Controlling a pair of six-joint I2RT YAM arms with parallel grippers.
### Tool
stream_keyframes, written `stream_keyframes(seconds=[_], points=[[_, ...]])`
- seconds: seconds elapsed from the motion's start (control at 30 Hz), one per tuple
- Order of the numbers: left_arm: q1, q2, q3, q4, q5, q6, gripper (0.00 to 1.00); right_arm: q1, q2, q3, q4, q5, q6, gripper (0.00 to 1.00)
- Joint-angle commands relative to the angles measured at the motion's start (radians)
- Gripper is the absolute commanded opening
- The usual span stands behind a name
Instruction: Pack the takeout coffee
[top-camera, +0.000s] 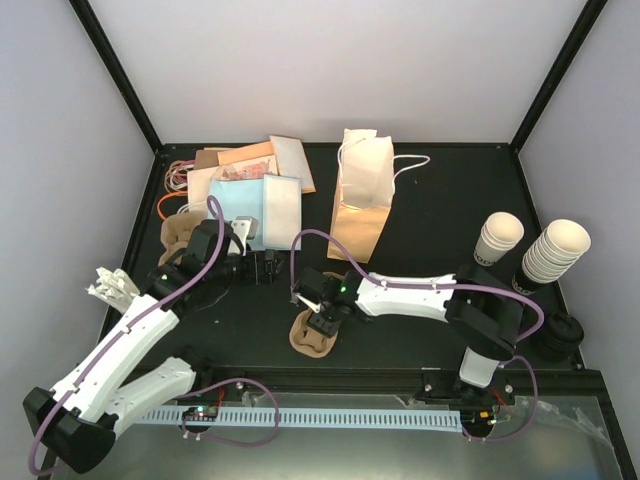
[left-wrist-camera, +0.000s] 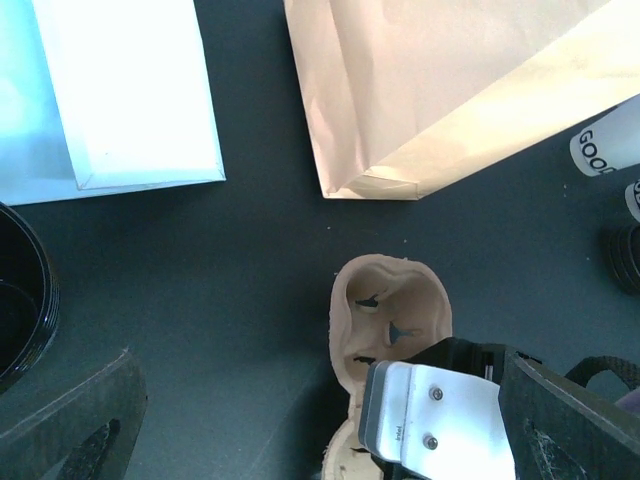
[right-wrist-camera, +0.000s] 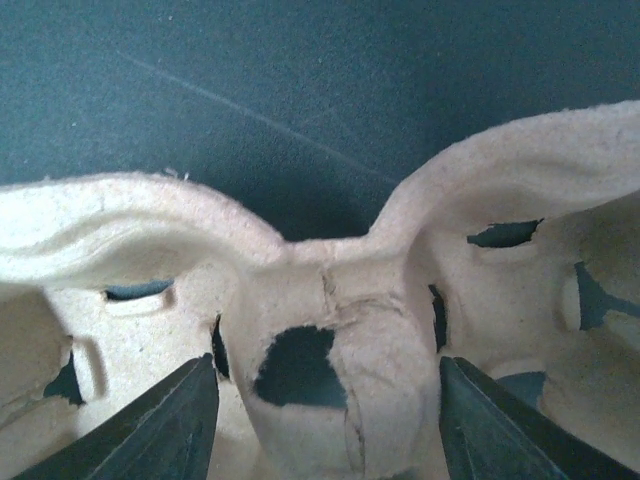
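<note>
White lettered cup (top-camera: 498, 238) at far right, just beside the cup stack (top-camera: 555, 250), well apart from both your claws, right claw (top-camera: 321, 324) part-spread astride the middle of the pulp carrier (top-camera: 304, 343), left claw (top-camera: 263, 266) wide and empty, near the white bag (top-camera: 283, 205).

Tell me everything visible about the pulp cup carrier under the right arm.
The cup carrier is a two-well tray of moulded tan pulp, rough and fibrous, with ragged slots in its wells and a raised middle ridge. Both wells are empty. It lies flat, wells up, on the black table, nearer the arms than the brown paper bag. The right gripper straddles the ridge; contact is unclear.
</note>
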Motion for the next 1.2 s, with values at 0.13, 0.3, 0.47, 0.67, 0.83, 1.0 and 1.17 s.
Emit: stream_keyframes(seconds=[0.13,0.3,0.47,0.67,0.83,1.0,1.17], points=[[0.011,-0.016,0.018,-0.005,0.017,0.022,0.99,-0.002,0.033,0.045,-0.023,0.043,-0.022,0.55],[0.012,-0.014,0.021,-0.003,0.018,0.024,0.99,-0.001,0.029,0.048,-0.025,0.047,-0.024,0.51],[0.014,-0.01,0.031,-0.009,0.018,0.027,0.99,-0.001,-0.003,0.053,-0.035,0.043,-0.027,0.5],[0.014,-0.01,0.043,-0.018,0.017,0.029,0.99,-0.001,-0.072,0.053,-0.052,0.036,-0.035,0.51],[0.017,-0.012,0.068,-0.034,0.007,0.039,0.99,-0.001,-0.164,0.064,-0.082,0.02,-0.033,0.5],[0.027,-0.008,0.112,-0.062,-0.017,0.066,0.99,-0.002,-0.308,0.086,-0.103,-0.019,-0.036,0.51],[0.044,-0.004,0.171,-0.099,-0.045,0.091,0.99,-0.004,-0.47,0.136,-0.115,-0.039,-0.036,0.5]])
